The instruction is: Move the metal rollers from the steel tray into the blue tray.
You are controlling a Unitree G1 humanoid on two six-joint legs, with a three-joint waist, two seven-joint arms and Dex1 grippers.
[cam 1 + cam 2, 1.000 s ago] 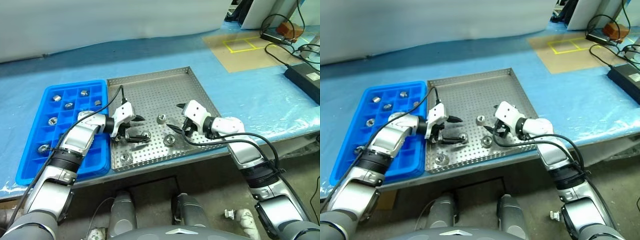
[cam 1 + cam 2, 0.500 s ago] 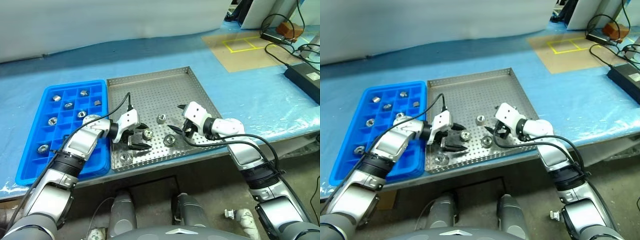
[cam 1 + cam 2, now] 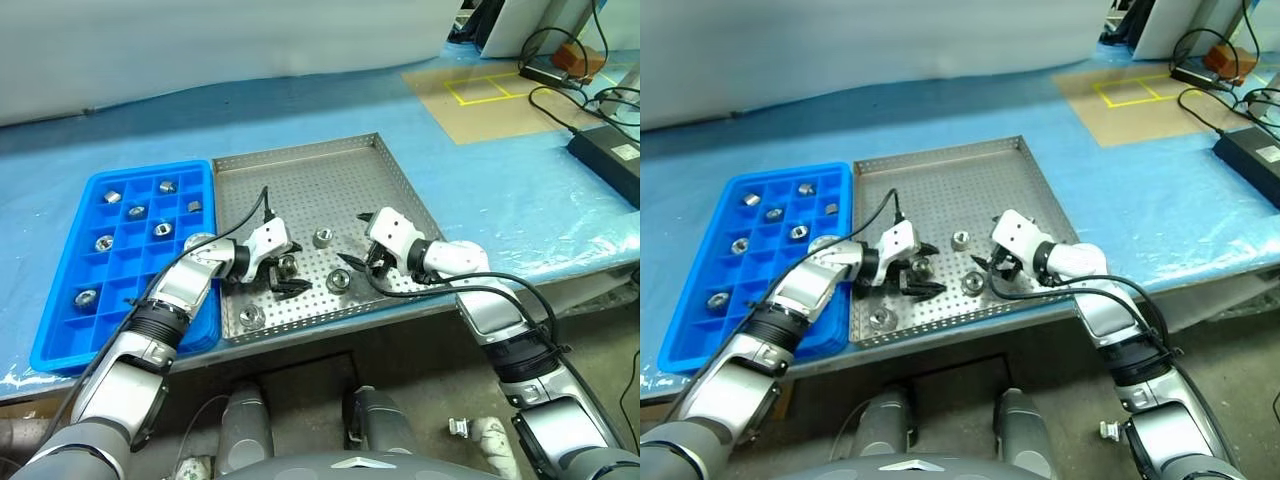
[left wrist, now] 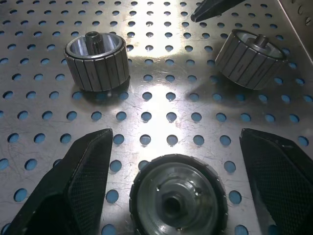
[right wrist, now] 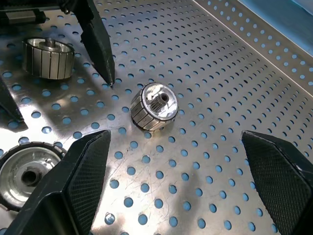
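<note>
Counter [image 3: 520, 190] covered in light blue sheeting, running across the whole scene. Brown board with a yellow taped square [image 3: 485, 92] at the far right; black cables and a black box [image 3: 610, 155] beyond it.

Steel tray [image 3: 300, 175] at centre, square, perforated floor, low rim. Blue tray [image 3: 75, 325] touching its left edge, gridded compartments; seven rollers sit singly in compartments of its far and middle rows, e.g. one near the far left corner [image 3: 112, 196] and one on the left column nearer the front [image 3: 86, 297].

Four metal rollers on the steel tray, all in its near half: one toward the middle [image 3: 323, 237], one to the right near the right gripper [image 3: 338, 280], one between the left gripper's fingers [image 3: 287, 265], one near the front left corner [image 3: 250, 316].

Left gripper [image 3: 283, 268] low over the tray, fingers spread wide on either side of a roller, not closed on it; the left wrist view shows clear gaps between each finger [image 4: 78, 181] and the roller [image 4: 178, 196], with two more rollers standing beyond.

Right gripper [image 3: 352, 238] hovers over the tray's right half, fingers wide, holding nothing; right wrist view shows a roller standing on its end [image 5: 154, 113] between and ahead of the fingers [image 5: 73, 181]
</note>
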